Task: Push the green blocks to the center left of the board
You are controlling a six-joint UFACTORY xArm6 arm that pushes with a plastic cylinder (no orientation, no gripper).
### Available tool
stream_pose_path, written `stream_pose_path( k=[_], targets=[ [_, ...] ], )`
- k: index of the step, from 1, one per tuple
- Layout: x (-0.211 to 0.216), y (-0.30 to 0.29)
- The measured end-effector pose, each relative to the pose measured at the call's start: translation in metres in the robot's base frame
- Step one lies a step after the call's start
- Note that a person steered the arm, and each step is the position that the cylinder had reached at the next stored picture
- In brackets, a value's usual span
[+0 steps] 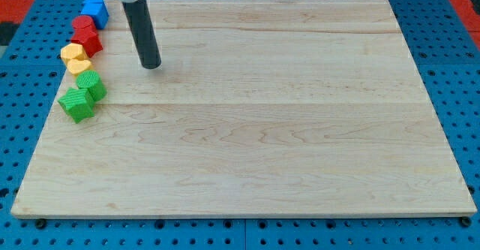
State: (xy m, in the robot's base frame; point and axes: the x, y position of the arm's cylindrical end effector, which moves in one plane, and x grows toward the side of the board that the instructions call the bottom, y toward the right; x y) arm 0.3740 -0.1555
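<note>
Green blocks, two small plastic ones [82, 96] touching each other, already sit at the center left edge of the pale wooden desk [262, 130], so little seems left, while my tip [151, 64], no claw at all, stands apart to their upper right.

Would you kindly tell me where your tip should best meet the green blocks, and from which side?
No gripping: I push. The green blocks already sit by the board's left edge, so my tip should touch their right faces only lightly.
</note>
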Motion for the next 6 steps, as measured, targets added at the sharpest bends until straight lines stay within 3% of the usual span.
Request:
stream_pose_path(
  k=[2, 6],
  targets=[
    [0.019, -0.053],
    [0.025, -0.085]
  ],
)
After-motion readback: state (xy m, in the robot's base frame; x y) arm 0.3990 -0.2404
